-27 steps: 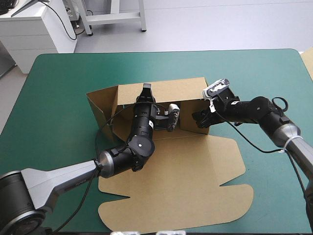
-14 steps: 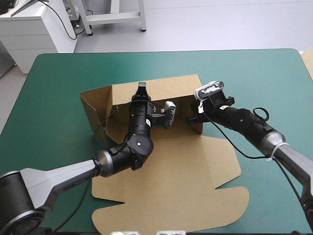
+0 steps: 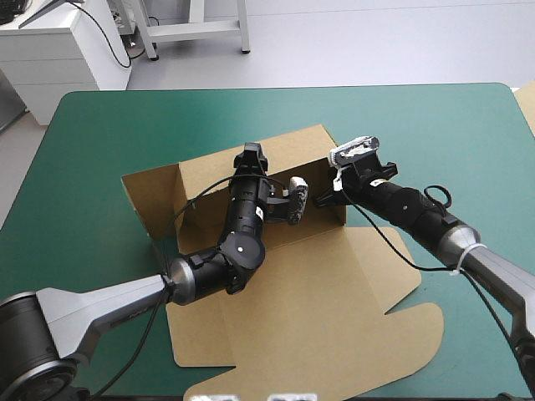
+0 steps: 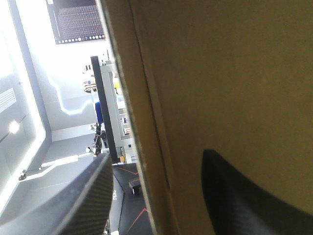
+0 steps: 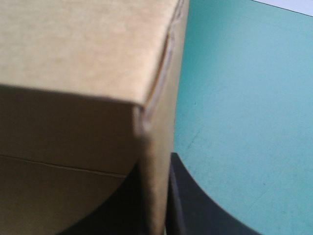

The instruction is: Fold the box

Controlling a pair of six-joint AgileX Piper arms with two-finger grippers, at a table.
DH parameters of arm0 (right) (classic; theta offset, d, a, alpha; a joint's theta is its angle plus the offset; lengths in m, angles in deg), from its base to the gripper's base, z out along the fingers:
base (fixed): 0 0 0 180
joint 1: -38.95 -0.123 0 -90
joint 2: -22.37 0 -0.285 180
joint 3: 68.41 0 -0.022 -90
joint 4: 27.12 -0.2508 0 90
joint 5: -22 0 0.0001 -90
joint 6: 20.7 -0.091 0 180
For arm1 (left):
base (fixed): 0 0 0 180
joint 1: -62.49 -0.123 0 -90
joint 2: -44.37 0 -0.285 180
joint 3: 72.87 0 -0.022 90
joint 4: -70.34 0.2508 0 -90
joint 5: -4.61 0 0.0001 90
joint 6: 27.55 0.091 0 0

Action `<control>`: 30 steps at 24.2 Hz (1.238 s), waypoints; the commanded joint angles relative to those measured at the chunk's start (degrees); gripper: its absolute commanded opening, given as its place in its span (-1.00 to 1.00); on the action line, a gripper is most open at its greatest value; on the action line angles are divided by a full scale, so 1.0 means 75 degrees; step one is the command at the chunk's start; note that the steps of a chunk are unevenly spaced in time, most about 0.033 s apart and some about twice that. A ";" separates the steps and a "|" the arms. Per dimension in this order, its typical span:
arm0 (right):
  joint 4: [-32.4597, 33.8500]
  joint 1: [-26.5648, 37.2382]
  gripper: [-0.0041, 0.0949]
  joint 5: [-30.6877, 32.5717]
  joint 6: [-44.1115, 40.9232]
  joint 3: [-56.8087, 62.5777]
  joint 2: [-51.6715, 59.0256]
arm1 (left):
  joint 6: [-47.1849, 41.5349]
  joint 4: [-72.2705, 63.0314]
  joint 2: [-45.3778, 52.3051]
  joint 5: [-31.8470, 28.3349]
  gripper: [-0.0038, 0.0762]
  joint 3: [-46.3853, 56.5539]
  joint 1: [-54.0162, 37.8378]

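Right gripper (image 5: 154, 166): fingers clenched on the box (image 3: 318, 292), pinching the thin upright wall at its far right corner, one black finger inside the wall and one outside.

Left gripper (image 4: 157, 152): fingers released and standing apart, straddling the top edge of the box's raised back wall. One finger was on the inner face. The other was outside the wall, with a gap showing between it and the board. The left arm reached over the box's flat part to get there.

Box: brown, lying near the middle of the table and turned askew. The back wall and left side wall were raised. The right wall stood at the gripped corner. The lid and its flaps lay flat, spreading from the walls toward the table's near edge.

Surface: the teal-green cover (image 3: 109, 142) showed bare all round the box and looked smooth beside the gripped corner.

Room: beyond the box, past the table's far edge, lay grey floor (image 3: 368, 42). A white cabinet (image 3: 50, 50) stood off the far left corner, with a pale metal frame (image 3: 196, 29) next to it.
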 commanded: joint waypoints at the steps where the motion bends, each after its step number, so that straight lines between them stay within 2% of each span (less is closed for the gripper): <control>1: -0.0173 -0.0007 -0.96 -0.0197 0.0035 -0.0416 0.0164 | -0.0164 0.0626 0.0298 0.0517 0.16 -0.0211 0.0292; 6: -0.0135 0.0304 -0.96 0.0156 0.0100 -0.1019 -0.0241 | -0.0178 0.0523 0.0314 0.0917 0.16 -0.0211 0.0882; 9: -0.0082 0.0759 -0.96 0.0967 0.0100 -0.1454 -0.0521 | -0.0178 0.0463 0.0327 0.1305 0.16 -0.0211 0.1253; 13: 0.0236 0.1260 -0.96 0.1735 0.0029 -0.1834 -0.0779 | 0.0061 -0.0090 0.0497 0.1220 0.15 -0.0211 0.1532; 14: 0.0275 0.1327 -0.96 0.1775 0.0009 -0.1871 -0.0795 | 0.0438 -0.0436 0.0565 0.1113 0.06 -0.0247 0.1585; 15: 0.0341 0.1390 -0.96 0.1815 0.0009 -0.1867 -0.0795 | 0.0846 -0.0933 0.0600 0.1019 -0.13 -0.0289 0.1586; 16: 0.0500 0.1482 -0.96 0.1919 -0.0094 -0.1886 -0.0795 | 0.1749 -0.1950 0.0703 0.0932 -0.76 -0.0445 0.1586; 17: 0.0612 0.1491 -0.96 0.1969 -0.0185 -0.1886 -0.0795 | 0.2074 -0.2249 0.0748 0.0932 -0.91 -0.0509 0.1568; 18: 0.0900 0.1491 -0.96 0.2074 -0.0407 -0.1886 -0.0795 | 0.2666 -0.2894 0.0871 0.0899 -0.85 -0.0711 0.1499; 20: 0.1120 0.1491 -0.96 0.2261 -0.0545 -0.1886 -0.0795 | 0.3860 -0.4347 0.1120 0.0616 -0.86 -0.1251 0.1395; 21: 0.1231 0.1491 -0.96 0.2334 -0.0616 -0.1886 -0.0795 | 0.5054 -0.6099 0.1225 0.0521 -0.86 -0.1794 0.1138; 22: 0.1275 0.1491 -0.96 0.2384 -0.0711 -0.1886 -0.0795 | 0.5699 -0.6955 0.1225 0.0731 -0.86 -0.2164 0.0905; 23: 0.1330 0.1491 -0.96 0.2469 -0.0846 -0.1886 -0.0795 | 0.6261 -0.7953 0.1191 0.1264 -0.86 -0.2774 0.0410; 27: 0.1397 0.1491 -0.96 0.2654 -0.0929 -0.1886 -0.0795 | 0.7190 -1.0657 0.1178 0.1682 -0.86 -0.4630 -0.2186; 30: 0.1580 0.1491 -0.96 0.2730 -0.1094 -0.1886 -0.0795 | 0.7752 -1.3037 0.1178 0.1909 -0.86 -0.5281 -0.3982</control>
